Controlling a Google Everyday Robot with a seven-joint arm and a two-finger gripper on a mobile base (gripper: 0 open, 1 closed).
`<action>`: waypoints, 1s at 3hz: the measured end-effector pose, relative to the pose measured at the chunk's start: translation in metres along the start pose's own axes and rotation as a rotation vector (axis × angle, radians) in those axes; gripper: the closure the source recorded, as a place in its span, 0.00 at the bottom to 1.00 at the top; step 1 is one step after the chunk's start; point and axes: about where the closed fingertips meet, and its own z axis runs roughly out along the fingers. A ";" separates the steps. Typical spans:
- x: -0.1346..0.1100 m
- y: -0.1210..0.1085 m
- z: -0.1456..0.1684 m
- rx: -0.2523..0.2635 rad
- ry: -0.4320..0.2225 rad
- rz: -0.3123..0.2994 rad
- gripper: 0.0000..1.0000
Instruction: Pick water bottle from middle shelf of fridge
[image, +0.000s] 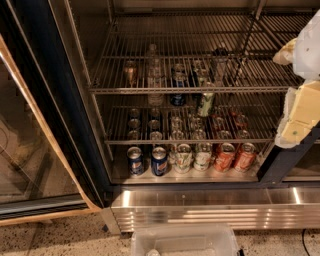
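Note:
The fridge (55, 95) stands open in the camera view, dark-framed with chrome wire racks. On the middle shelf (250, 90) a small clear water bottle (153, 67) stands upright at left of centre, among a few cans. A dark-capped bottle (219, 62) stands on the same rack further right. My gripper (286, 95) hangs at the right edge of the view, outside the fridge and well right of the water bottle. Its cream fingers (300, 112) stand open, nothing between them.
A green-and-white can stands on the middle shelf too. Soda cans (159, 160) line the fridge floor. The glass door (30, 150) swings out at left. A clear plastic bin (185, 242) sits on the floor before the steel base strip (210, 207).

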 end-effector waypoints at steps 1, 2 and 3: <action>0.000 0.000 0.000 0.000 0.000 0.000 0.00; -0.006 -0.003 0.017 0.013 -0.058 0.022 0.00; -0.013 -0.001 0.063 0.001 -0.192 0.068 0.00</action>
